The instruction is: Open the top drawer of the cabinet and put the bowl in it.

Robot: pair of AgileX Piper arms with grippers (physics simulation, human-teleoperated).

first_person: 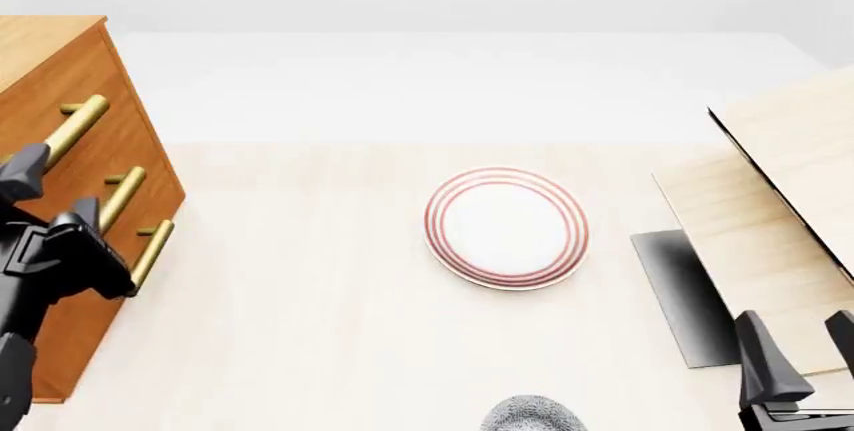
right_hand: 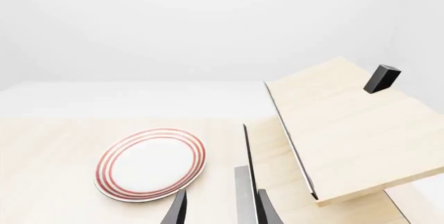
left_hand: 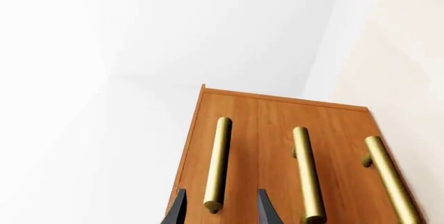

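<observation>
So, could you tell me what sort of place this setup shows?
Probably a simulated tabletop workspace made to look domestic: a pale table against blank white surroundings holds a wooden cabinet with brass handles, a red-ringed plate and a speckled bowl, with pale wood boards.

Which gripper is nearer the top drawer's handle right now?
Left. The left gripper brackets the top drawer's handle, jaws open; the right gripper sits across the table by the pale boards.

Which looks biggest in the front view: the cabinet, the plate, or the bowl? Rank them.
1. The cabinet, though the picture's left edge cuts it off.
2. The plate, seen whole.
3. The bowl: only a sliver shows at the bottom edge, so its real size against the plate is unsure.
</observation>
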